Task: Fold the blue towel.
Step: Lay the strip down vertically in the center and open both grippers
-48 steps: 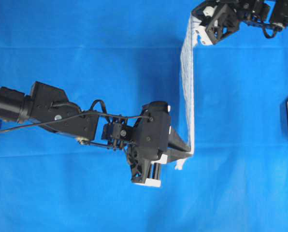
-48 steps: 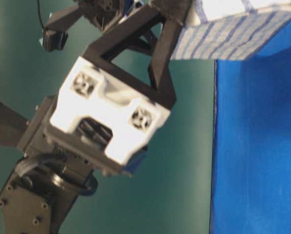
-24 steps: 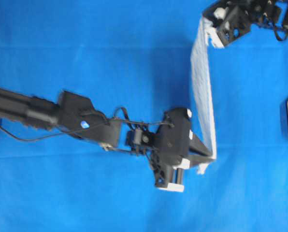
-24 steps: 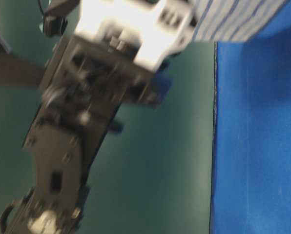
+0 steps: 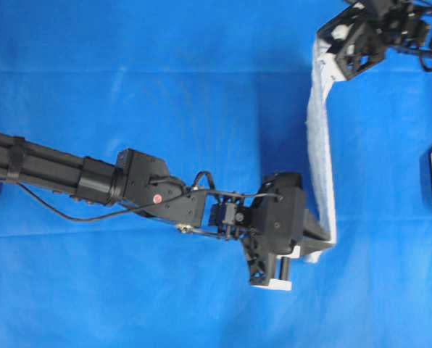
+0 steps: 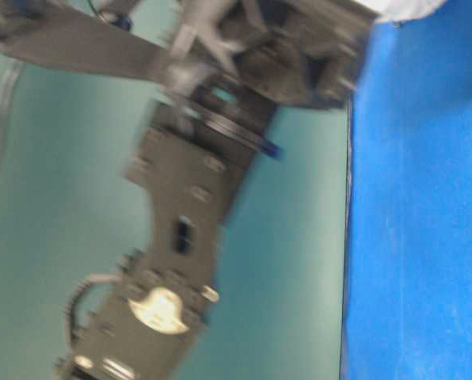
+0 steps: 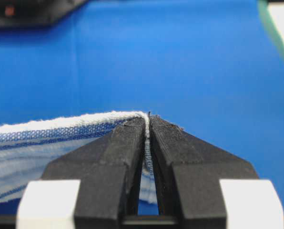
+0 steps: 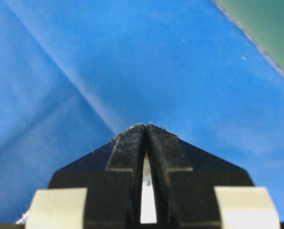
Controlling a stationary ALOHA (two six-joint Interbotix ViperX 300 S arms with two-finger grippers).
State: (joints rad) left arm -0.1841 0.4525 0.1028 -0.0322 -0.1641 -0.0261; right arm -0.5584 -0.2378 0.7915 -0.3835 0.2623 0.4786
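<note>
The step in hand looks like the carry of a fold: the blue-striped white towel (image 5: 322, 138) hangs stretched as a narrow band between 2 grippers above the blue sheet (image 5: 165, 87) that covers the surface. The left gripper (image 5: 325, 243) has its fingers (image 7: 127, 143) pressed together on the towel's near corner, the white hem showing between them in the left wrist view. The right gripper (image 5: 330, 64) pinches the far corner at the top of the overhead view, its fingers (image 8: 130, 148) closed with a sliver of white cloth between them. The next move probably calls for both arms to travel together, keeping the edge taut, then lower it evenly before either grip lets go.
</note>
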